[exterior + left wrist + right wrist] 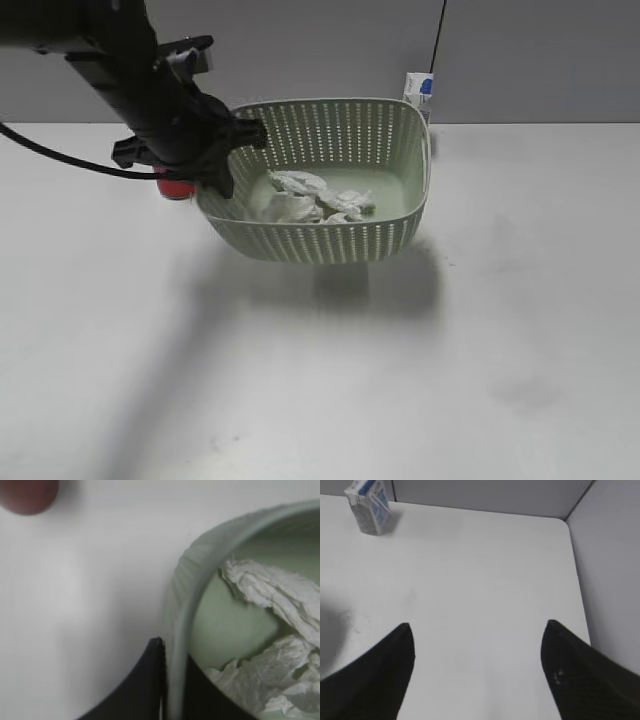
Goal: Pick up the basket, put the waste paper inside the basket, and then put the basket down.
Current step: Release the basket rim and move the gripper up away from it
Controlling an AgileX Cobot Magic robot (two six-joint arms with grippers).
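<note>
The pale sage-green basket hangs tilted above the white table, its shadow below it. My left gripper is shut on the basket's left rim; in the left wrist view the rim runs between the two black fingers. Crumpled white waste paper lies inside the basket and shows in the left wrist view too. My right gripper is open and empty over bare table; it is out of the exterior view.
A small white-and-blue carton stands upright behind the basket, also in the right wrist view. A red object sits left of the basket behind my left arm. Grey walls bound the table's far and right edges.
</note>
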